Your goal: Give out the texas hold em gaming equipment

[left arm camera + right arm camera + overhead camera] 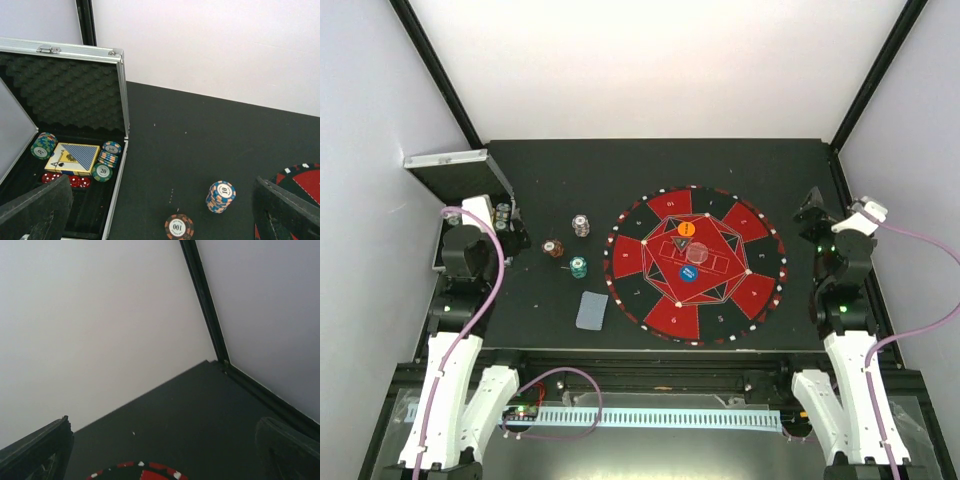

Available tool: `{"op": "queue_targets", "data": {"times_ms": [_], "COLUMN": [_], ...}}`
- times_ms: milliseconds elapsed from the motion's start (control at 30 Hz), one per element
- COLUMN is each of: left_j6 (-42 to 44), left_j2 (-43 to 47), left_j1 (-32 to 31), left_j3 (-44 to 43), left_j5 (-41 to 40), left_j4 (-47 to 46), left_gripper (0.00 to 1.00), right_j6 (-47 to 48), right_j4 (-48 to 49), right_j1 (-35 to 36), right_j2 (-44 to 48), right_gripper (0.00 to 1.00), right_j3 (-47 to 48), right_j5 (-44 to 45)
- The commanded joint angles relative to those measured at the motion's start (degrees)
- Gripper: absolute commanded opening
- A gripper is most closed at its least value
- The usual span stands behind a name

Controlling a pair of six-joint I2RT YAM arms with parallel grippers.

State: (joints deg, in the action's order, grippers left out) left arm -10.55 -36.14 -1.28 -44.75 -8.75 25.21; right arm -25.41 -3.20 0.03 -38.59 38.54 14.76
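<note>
**Top external:** showing a round red-and-black mat (670,320) lying flat on a matte black table (770,160) and carrying an orange button disc (686,228) and a blue button disc (687,272). Standing apart to its left are a pale chip stack (581,225), a reddish-brown chip stack (553,248) and a teal chip stack (579,267), all ridged cylinders, with grey-blue playing cards (591,310) lying nearer the bases.

**Left wrist:** revealing contents unresolved from overhead, namely a silver metal case (122,100) standing open, lined with egg-crate foam (65,90) and holding spare chips (44,145), a card deck (72,159) and red dice (65,180). Left gripper (161,200) hanging with jaws spread wide, gripping nothing.

**Right wrist:** taking in only the smooth wall (100,315), bare table and the mat's rim. Right gripper (162,440) likewise gaping wide, touching nothing.
</note>
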Motion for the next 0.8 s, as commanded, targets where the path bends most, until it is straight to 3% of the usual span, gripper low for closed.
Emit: {"op": "queue_targets", "data": {"times_ms": [0,267,433,567,767], "left_j6": [1.0,1.7,4.0,4.0,7.2], "left_j2": [0.2,-1.9,-8.4,-11.7,-11.1], "left_j1": [-0.1,-0.1,-0.2,-0.2,-0.1], "left_j3": [-0.2,-0.3,-4.7,-6.9,-4.4], "left_j5": [-1.2,-1.1,6.0,5.5,-0.3], "left_j4": [0.0,0.1,0.7,-0.9,-4.6], "left_gripper": [0.99,0.99,0.99,0.99,0.99], "right_j6": [-1.7,2.5,4.5,6.9,7.8], "right_j4": [-3.7,-9.8,-16.2,-19.8,-28.9], "right_j1": [0.1,0.2,0.8,7.4,21.3], "right_j2": [3.6,-4.1,-15.3,-24.2,-41.4], "right_gripper": [1.0,1.0,1.0,1.0,0.96], "right_j3": [-1.9,3.5,9.9,13.3,20.4], "right_j5": [2.9,-7.3,-17.7,-21.2,-13.8]}}
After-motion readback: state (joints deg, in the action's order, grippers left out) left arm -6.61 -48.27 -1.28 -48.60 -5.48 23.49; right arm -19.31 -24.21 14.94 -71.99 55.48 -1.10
